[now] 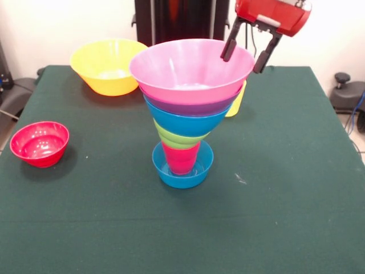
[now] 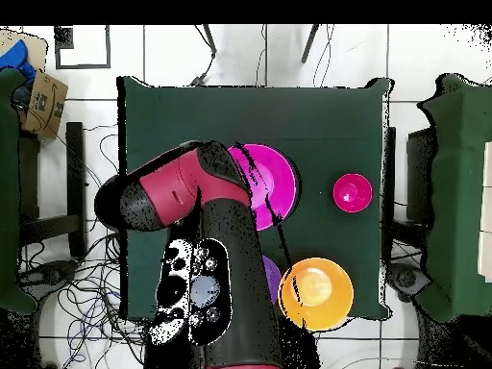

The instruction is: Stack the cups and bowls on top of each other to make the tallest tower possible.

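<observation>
Glossy funnel-shaped tower point(image 1: 188, 114) | round red bowl point(image 1: 40, 143) left | jaws point(image 1: 248, 52) open, empty

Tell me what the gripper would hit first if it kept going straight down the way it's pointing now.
Most likely the pink bowl topping the tower. The open gripper hangs over that bowl's rim and points down and slightly sideways, though depth is hard to judge; it might pass just behind the rim.

Chunky arm point(image 2: 207, 207), glossy red shell over black joints, round silver buttons near its base; red wrist carries a gripper point(image 1: 247, 54) with two black fingers.
</observation>
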